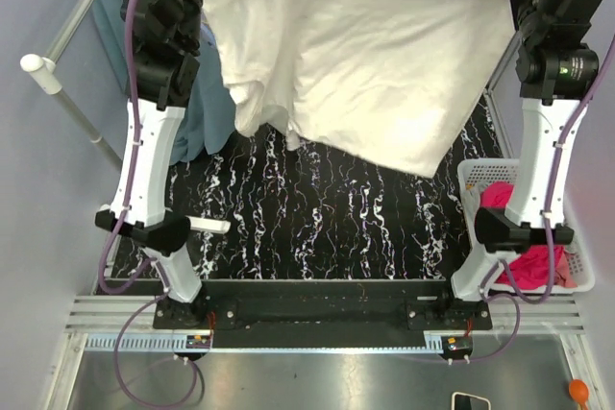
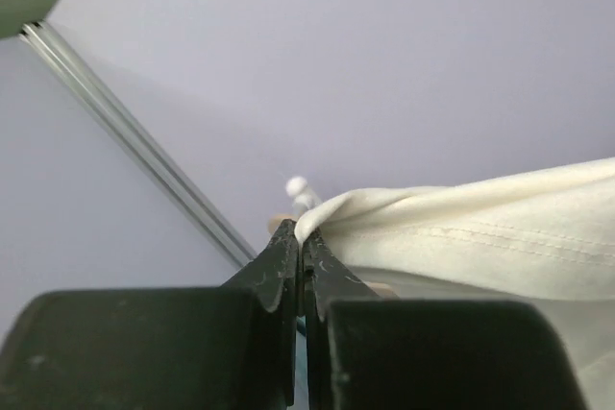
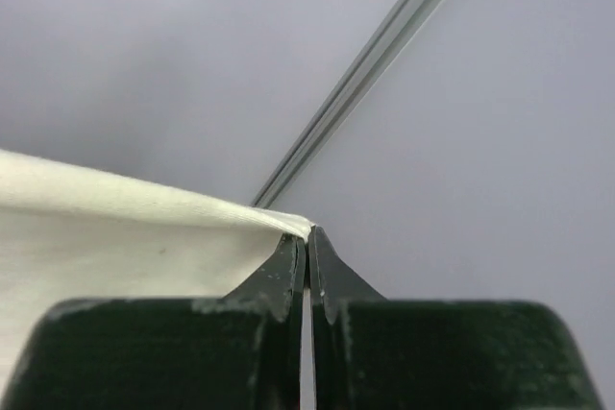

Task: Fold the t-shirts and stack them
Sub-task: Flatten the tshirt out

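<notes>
1. Over the far half of the table point(image 1: 317, 228), the cream t-shirt point(image 1: 365, 64) hangs spread between the left arm point(image 1: 154, 141) and the right arm point(image 1: 543, 141). Its top edge is stretched and its lower part droops; I cannot tell whether the lowest tip touches the top. The pink t-shirt point(image 1: 500, 197) lies in the white basket point(image 1: 471, 172) beside the right arm. I judge the step to be the spreading of the cream one before its first fold. The next move calls for lowering it flat, both arms together, so that the edge does not go slack.
2. At the left wrist, the left gripper point(image 2: 300, 237) has its jaws pressed together on a bunched corner of the cream cloth, and the hem runs off to the right.
3. At the right wrist, the right gripper point(image 3: 307, 235) is closed the same way, pinching the other corner, and the cloth goes taut to the left.
</notes>
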Robot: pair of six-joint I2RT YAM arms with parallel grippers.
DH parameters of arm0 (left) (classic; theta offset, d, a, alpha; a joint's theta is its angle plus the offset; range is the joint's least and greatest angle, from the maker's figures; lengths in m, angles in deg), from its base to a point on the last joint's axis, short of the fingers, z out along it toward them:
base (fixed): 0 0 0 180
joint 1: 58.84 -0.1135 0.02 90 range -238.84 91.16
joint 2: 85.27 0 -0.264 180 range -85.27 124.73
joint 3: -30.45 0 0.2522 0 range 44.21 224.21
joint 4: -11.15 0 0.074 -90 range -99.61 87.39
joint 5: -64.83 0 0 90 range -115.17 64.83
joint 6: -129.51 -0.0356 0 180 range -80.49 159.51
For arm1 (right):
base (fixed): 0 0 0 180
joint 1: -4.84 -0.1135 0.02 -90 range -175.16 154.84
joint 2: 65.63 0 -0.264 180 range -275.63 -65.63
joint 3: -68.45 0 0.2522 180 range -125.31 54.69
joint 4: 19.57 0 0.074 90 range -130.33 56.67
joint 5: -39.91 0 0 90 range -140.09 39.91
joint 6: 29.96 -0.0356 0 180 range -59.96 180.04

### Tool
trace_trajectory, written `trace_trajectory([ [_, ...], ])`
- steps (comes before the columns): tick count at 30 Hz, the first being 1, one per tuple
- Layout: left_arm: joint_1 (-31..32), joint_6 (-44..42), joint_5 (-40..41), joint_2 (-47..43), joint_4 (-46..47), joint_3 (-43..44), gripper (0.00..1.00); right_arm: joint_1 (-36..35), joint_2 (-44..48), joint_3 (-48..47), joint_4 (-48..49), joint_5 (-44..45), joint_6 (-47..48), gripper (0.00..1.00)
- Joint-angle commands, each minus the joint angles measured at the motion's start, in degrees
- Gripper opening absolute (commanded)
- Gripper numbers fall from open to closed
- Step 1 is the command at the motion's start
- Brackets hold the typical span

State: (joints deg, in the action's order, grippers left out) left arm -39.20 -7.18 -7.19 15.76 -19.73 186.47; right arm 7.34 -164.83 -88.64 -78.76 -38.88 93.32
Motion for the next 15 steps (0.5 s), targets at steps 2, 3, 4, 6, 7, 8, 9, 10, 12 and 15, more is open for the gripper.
trace_trajectory([
  [2, -0.7, -5.2, 2.8, -6.6, 16.9, -5.9, 0.00, 0.7, -2.6, -15.8, 0.5, 6.3, 3.9, 0.00],
  [3, -0.6, -5.2, 1.6, -9.4, 19.6, -10.1, 0.00, 0.7, -1.4, -13.3, 0.3, 5.8, 3.8, 0.00],
  [4, -0.3, -4.9, 1.2, -14.5, 21.9, -14.0, 0.00, 0.7, 0.1, -11.3, 0.6, 5.2, 3.6, 0.00],
  [6, 0.2, -4.8, 1.2, -18.5, 22.0, -21.2, 0.00, 0.7, 5.3, -4.3, 2.0, 4.5, 3.4, 0.00],
  [7, 0.5, -4.9, 1.3, -22.2, 22.0, -25.1, 0.00, 0.7, 7.1, -2.2, 2.3, 4.4, 3.5, 0.00],
  [8, 0.5, -4.8, 1.1, -24.3, 22.0, -26.9, 0.00, 0.7, 10.4, -0.4, 2.2, 4.1, 3.4, 0.00],
  [9, 0.8, -4.5, 0.8, -26.2, 21.6, -28.7, 0.00, 0.6, 12.2, 2.8, 1.8, 3.6, 3.5, 0.00],
  [10, 1.1, -4.8, 0.9, -30.3, 21.0, -32.0, 0.00, 0.7, 13.8, 4.3, 1.4, 3.4, 3.1, 0.00],
  [12, 2.6, -4.3, 1.2, -34.3, 19.2, -34.4, 0.00, 0.6, 19.1, 8.0, -0.5, 2.3, 2.3, 0.00],
  [15, 4.2, -2.0, 0.9, -42.1, 13.5, -37.7, 0.00, 0.6, 26.3, 12.7, -3.2, 0.3, 0.7, 0.00],
])
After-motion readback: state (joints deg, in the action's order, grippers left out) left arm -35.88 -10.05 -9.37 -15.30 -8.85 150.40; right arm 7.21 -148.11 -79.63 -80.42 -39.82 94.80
